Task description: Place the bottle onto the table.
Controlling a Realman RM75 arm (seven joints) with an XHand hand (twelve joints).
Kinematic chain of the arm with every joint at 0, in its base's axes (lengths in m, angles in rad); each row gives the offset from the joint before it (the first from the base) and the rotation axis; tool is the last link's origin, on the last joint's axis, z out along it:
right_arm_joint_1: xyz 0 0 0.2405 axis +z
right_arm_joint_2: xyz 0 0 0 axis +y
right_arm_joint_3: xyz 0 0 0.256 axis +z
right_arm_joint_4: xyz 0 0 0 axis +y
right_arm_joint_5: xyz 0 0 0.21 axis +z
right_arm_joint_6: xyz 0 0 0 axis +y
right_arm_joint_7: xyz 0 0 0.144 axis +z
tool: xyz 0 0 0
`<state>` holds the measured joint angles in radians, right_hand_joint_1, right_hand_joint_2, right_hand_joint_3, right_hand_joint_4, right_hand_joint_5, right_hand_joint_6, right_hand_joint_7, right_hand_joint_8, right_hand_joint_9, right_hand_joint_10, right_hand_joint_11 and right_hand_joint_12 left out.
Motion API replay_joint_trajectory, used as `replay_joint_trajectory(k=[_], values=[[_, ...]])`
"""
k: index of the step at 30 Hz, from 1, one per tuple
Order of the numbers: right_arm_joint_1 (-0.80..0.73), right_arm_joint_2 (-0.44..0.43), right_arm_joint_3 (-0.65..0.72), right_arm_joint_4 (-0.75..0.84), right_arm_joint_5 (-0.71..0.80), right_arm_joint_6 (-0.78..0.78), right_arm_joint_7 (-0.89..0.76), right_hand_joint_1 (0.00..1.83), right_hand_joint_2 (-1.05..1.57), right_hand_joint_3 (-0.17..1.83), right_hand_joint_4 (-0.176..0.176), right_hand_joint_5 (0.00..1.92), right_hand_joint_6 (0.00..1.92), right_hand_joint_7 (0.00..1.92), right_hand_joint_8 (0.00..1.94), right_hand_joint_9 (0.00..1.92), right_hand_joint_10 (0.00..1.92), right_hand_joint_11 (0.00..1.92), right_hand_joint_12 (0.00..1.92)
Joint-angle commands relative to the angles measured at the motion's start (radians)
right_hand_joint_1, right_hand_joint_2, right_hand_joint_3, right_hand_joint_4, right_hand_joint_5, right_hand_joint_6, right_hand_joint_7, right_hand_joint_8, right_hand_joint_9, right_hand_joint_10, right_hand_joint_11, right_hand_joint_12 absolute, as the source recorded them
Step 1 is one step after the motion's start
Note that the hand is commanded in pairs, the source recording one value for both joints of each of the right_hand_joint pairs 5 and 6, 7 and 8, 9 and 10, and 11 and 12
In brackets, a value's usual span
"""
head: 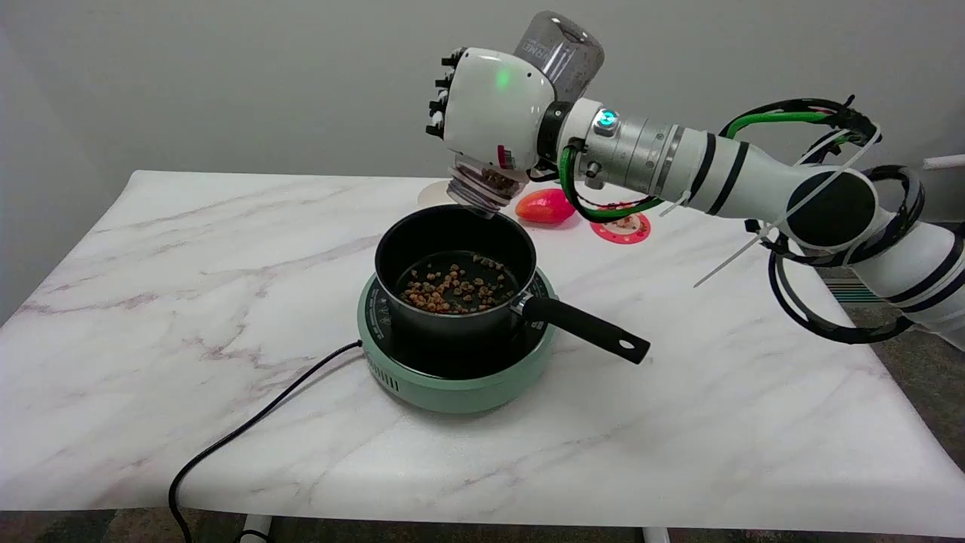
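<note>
My right hand [494, 113] grips a clear plastic bottle [559, 53] and holds it tipped mouth-down in the air. The bottle's open neck [482, 188] hangs just above the far rim of a black saucepan [452, 275], and brown bits show inside the neck. The bottle's base sticks up behind the hand, while its middle is hidden by the hand. Brown pellets [452, 286] lie on the pan's bottom. The marble table [188, 302] spreads below.
The saucepan sits on a round green hotplate [452, 377], its black handle [588, 328] pointing right and toward me. A black cord [249, 430] runs off the table's front left. Behind the pan lie a red object [546, 207], a pink round coaster [622, 226] and a pale disc [431, 194].
</note>
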<state>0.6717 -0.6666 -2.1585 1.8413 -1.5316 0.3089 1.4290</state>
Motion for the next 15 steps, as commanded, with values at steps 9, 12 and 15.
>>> replay_joint_trajectory(k=[9,12,15], values=[[-0.084,0.019,0.156,-0.029,0.414,-0.112,0.022,1.33,1.27,0.53,0.000,1.92,1.92,1.92,1.92,1.39,1.39,1.24,1.24],[-0.135,0.024,0.255,-0.048,0.576,-0.131,0.022,1.34,1.24,0.54,0.000,1.92,1.92,1.92,1.92,1.38,1.38,1.23,1.23],[-0.216,0.032,0.381,-0.047,0.719,-0.162,0.022,1.35,1.23,0.55,0.000,1.92,1.92,1.92,1.92,1.38,1.38,1.21,1.21]])
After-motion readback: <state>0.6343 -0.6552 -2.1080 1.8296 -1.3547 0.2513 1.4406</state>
